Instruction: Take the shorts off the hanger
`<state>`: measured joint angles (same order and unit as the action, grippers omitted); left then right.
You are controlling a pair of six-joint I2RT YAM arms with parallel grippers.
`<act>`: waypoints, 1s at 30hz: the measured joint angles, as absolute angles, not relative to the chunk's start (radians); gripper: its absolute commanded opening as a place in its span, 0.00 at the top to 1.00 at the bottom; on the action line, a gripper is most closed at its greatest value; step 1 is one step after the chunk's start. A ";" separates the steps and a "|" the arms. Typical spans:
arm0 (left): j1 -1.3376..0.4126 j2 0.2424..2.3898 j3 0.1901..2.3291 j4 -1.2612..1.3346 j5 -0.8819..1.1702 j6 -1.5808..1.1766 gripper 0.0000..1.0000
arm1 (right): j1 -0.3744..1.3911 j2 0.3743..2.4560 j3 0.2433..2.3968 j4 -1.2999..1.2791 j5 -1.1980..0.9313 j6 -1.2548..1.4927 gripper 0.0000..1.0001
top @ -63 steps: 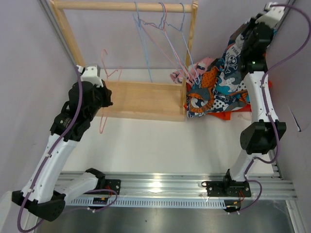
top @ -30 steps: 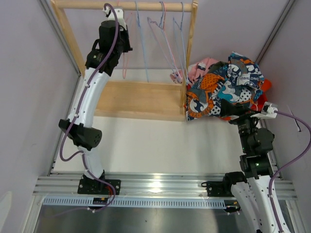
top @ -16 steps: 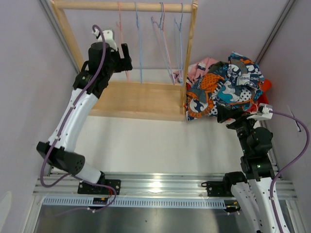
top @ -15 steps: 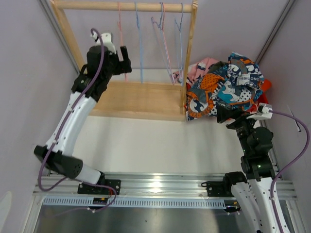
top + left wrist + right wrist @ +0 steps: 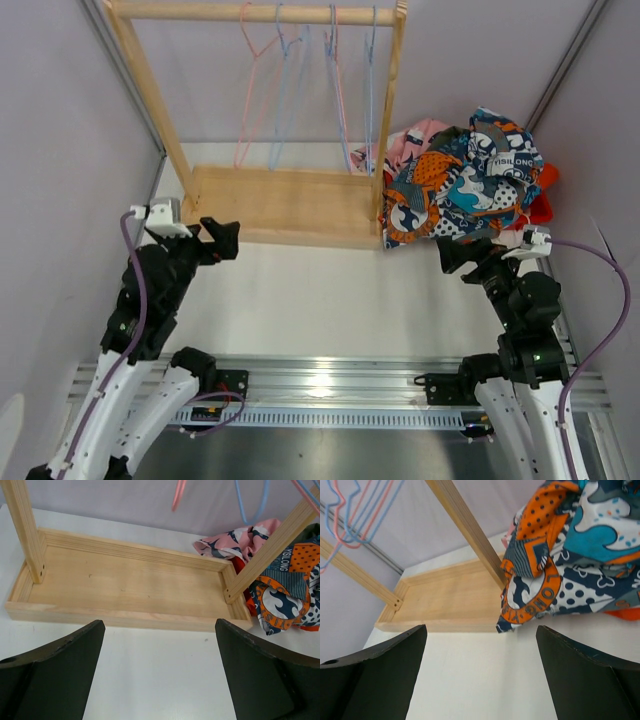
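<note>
The shorts lay in a loose heap on the white tabletop at the right of the overhead frame, pressed against the right-hand post of the wooden rack. A blue, orange and white cartoon-print pair covered most of the heap. A pink patterned pair poked out at its upper left, just behind the post, and a plain orange pair showed along its right edge. Any pieces beneath could not be made out. The thin wire hangers, pink and blue, hung bare from the top rail at the upper middle of the frame, above the rack's shallow base tray.

The left end effector sat at the lower left, near the tray's front left corner but apart from it. Its jaws were spread wide, and its wrist view showed only tabletop between the two dark fingers. The right end effector hovered at the lower right just in front of the heap, jaws likewise wide apart and gripping nothing. The cartoon-print fabric lay beyond its fingertips without touching them.
</note>
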<state>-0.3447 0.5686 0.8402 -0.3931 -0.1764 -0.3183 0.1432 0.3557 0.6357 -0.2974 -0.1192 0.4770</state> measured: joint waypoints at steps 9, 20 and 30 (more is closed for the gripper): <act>-0.345 0.297 0.678 -0.467 -0.200 -0.332 0.01 | 0.144 0.289 0.695 -0.485 -0.050 0.451 0.01; -0.360 0.205 0.682 -0.574 -0.281 -0.294 0.03 | 0.147 0.235 0.856 -0.602 0.039 0.363 0.01; -0.364 0.202 0.668 -0.588 -0.306 -0.282 0.03 | 0.147 0.234 0.817 -0.631 0.044 0.330 0.00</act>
